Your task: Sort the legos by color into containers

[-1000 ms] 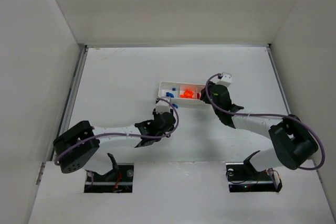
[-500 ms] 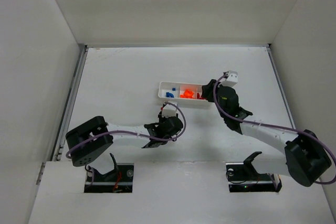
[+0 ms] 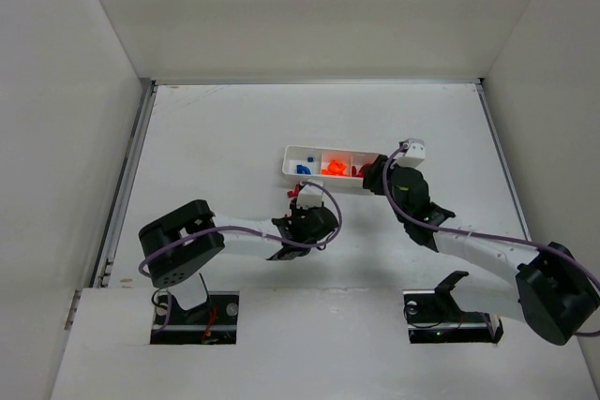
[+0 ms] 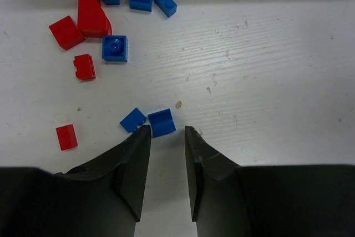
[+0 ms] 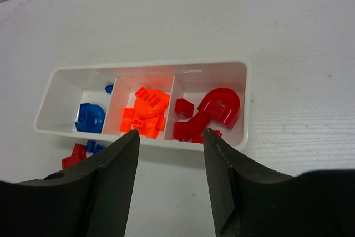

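The left claw [image 4: 165, 137] is spread and empty, its tips just short of a blue brick [image 4: 162, 122] on the worktop [image 4: 266, 81], lower middle of the wrist view. Best to ease forward until that brick alone sits between the jaws, leaving out the second blue piece [image 4: 133, 119] just left of it, then close squarely. The right claw [image 5: 169, 134], also spread, hovers by the tray [image 5: 247, 98].

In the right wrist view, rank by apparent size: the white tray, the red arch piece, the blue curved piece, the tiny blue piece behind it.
1. White tray
2. Red arch piece
3. Blue curved piece, only slightly smaller
4. Tiny blue piece
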You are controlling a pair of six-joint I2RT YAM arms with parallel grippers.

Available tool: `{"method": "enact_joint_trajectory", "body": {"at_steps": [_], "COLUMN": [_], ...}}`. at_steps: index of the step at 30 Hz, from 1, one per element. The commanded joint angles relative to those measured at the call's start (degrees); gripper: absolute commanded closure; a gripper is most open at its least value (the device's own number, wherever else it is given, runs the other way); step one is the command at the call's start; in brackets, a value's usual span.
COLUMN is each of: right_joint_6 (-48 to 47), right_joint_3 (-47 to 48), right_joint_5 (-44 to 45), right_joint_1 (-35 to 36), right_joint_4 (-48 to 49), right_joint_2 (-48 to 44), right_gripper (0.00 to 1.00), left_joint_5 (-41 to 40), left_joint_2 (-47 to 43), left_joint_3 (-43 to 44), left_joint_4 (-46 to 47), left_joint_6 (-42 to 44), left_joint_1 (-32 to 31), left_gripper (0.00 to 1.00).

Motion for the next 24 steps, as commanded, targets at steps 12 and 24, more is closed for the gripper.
{"method": "enact_joint_trajectory", "body": {"at_steps": [12, 24], "right_joint_6": [-1.21, -0.59], "right_joint_3": [0.09, -1.14], "right_joint_5": [0.76, 1.20], "right_joint_1": [0.88, 0.18], "right_joint_4": [2.98, 2.98], "right_joint_2": [-0.04, -1.62], "right_gripper": [0.45, 0.50], "left_joint_5": [-3.77, -1.93], "left_joint_2": [4.11, -13.73], "left_joint_3": [3.26, 3.86], "left_joint_4": [-0.39, -0.21], "left_joint_6": [-0.04, 4.44], "left_joint_1": [-0.57, 2.84], "left_gripper": [0.85, 0.90]}}
